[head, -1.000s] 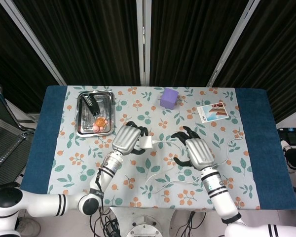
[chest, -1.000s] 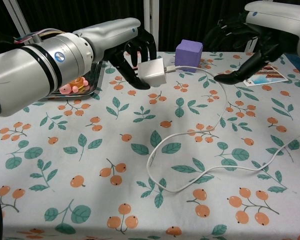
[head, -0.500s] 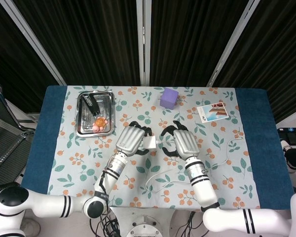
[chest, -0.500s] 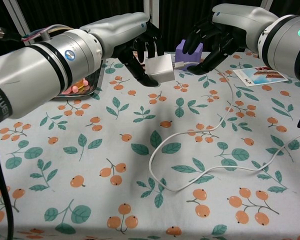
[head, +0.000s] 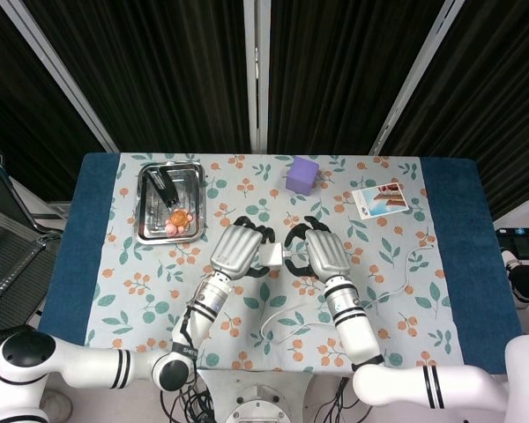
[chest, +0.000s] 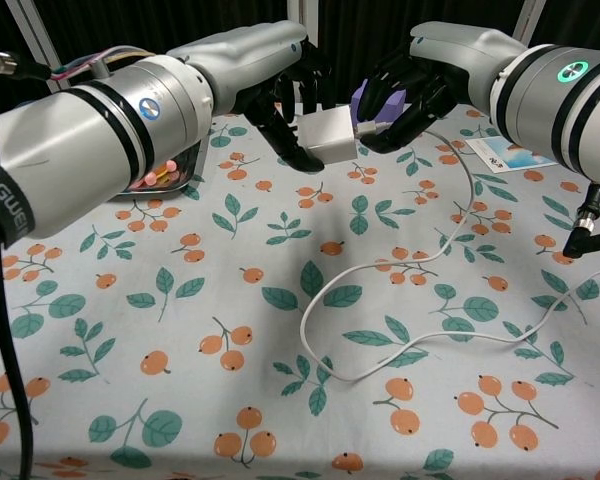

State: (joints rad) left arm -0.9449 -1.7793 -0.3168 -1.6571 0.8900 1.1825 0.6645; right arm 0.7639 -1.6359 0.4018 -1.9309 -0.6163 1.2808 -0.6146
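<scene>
My left hand (head: 236, 249) grips a white charger block (chest: 325, 137) and holds it above the floral tablecloth; the block also shows in the head view (head: 271, 256). My right hand (chest: 412, 88) has come up against the block's right side. Its fingers pinch the plug (chest: 366, 127) of the white cable where it enters the block. The cable (chest: 380, 375) hangs down from there, loops over the cloth and runs off to the right. In the head view both hands meet at the table's middle, the right hand (head: 322, 254) beside the left.
A purple cube (head: 302, 174) stands at the back of the table, partly hidden behind my right hand in the chest view. A metal tray (head: 150, 231) with small toys and a dark object sits at the back left. A picture card (head: 380, 198) lies at the back right.
My right hand has swung left from the open table to the charger block and closed its fingers on the plug. My left hand lifted the block slightly and shifted right.
</scene>
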